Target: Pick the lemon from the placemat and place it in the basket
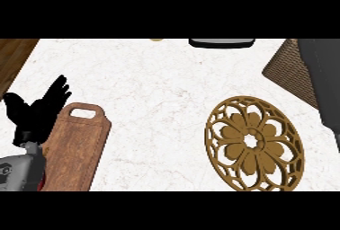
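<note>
The left hand [36,112] rests open, fingers spread upward, just left of the wooden cutting board [78,148], seemingly parked out of the way. Right of the board lies the round golden placemat [253,143], bare of any lemon. The right hand is also out of sight, and the woven basket [292,72] beyond the placemat is half hidden behind a dark grey forearm [325,81].

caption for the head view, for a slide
Left hand open beside a wooden cutting board; gold floral placemat and woven basket at right.
</note>
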Controlling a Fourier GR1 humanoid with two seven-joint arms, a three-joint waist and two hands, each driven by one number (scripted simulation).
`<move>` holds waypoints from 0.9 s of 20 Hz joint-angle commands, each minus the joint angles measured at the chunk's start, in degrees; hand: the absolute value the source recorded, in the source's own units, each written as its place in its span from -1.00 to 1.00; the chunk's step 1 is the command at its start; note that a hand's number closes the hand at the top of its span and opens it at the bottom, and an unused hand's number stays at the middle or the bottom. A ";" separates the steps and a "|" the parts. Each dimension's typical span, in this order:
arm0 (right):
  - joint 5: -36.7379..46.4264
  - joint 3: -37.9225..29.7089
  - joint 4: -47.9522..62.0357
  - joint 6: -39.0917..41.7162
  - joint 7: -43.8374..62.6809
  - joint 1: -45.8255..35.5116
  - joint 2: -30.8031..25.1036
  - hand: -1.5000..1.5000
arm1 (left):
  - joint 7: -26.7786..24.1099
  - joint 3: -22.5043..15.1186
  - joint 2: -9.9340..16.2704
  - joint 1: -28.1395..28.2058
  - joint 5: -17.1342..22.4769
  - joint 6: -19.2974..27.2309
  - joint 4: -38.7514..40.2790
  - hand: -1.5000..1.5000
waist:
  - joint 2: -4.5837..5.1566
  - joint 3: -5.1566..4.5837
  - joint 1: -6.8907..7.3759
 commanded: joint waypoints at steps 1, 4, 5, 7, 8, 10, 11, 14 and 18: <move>-1.73 -2.20 0.40 -4.01 -5.39 6.15 -1.33 1.00 | 1.25 0.96 0.85 -2.31 0.05 0.16 1.32 0.00 | -0.02 0.02 -0.41; -3.28 -3.81 3.31 -1.66 -9.51 5.80 -4.61 1.00 | 0.65 -0.27 -0.14 -0.40 -1.28 0.71 0.03 0.00 | -0.08 0.01 -0.22; -3.60 -4.81 5.79 -3.73 -11.92 5.40 -5.22 1.00 | -0.58 -0.20 -0.64 1.06 -0.56 -0.02 -0.68 0.00 | -0.01 0.01 0.08; -5.93 -6.02 3.73 -2.63 -13.23 7.11 -5.49 1.00 | -1.96 -0.57 -1.43 1.04 -1.50 0.39 1.87 0.00 | -0.04 0.00 -0.28; -4.67 -6.25 6.45 -7.47 -12.48 6.46 -3.14 1.00 | 0.32 0.35 -0.40 -3.72 -0.97 0.79 2.79 0.00 | 0.08 0.01 -0.14; -8.97 -9.02 6.67 -7.84 -19.05 10.51 -5.58 1.00 | -0.71 0.99 -0.71 -1.93 -0.26 0.56 2.53 0.00 | 0.06 0.03 -0.28; -8.57 -9.05 7.67 -8.20 -18.87 8.61 -5.51 1.00 | 4.28 -0.54 -1.09 -2.19 -0.73 1.50 -2.23 0.00 | -0.02 0.03 0.03; -10.68 -10.99 11.90 -11.11 -24.70 11.48 -6.03 1.00 | -0.90 0.11 -0.43 0.68 -1.35 0.13 -0.54 0.00 | 0.08 0.03 0.17; -9.01 -15.42 18.41 -19.22 -19.65 8.45 -8.15 -1.00 | 2.27 -0.23 -0.54 -1.35 -0.05 -0.43 -2.33 0.00 | 0.35 0.07 1.02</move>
